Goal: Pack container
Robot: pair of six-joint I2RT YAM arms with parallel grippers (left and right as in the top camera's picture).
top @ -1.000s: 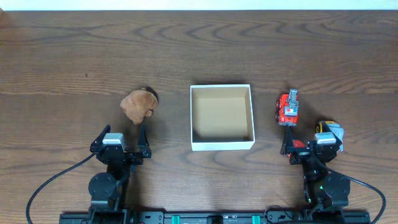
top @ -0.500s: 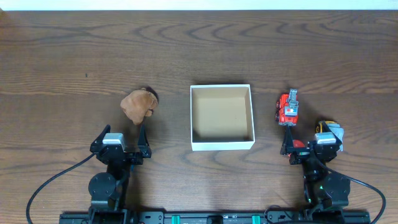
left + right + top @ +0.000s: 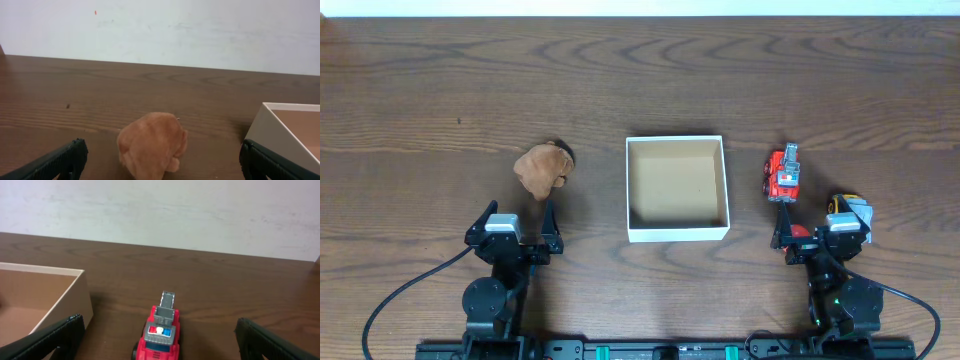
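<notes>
Black left tool (image 3: 517, 213), right tool (image 3: 817, 222), low, agape

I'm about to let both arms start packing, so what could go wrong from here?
The soft-looking brown plush may slip from the narrow fingers of the open left gripper. The red toy truck looks wheeled and could roll when the open right gripper touches it. Both toys lie beside the container; a reaching arm might nudge its thin walls.

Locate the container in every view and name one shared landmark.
Overhead: the container is at centre.
Left wrist: lower right, cut by the frame edge.
Right wrist: lower left, cut by the frame edge.
Shared landmark: the far edge of the table against the pale wall.
</notes>
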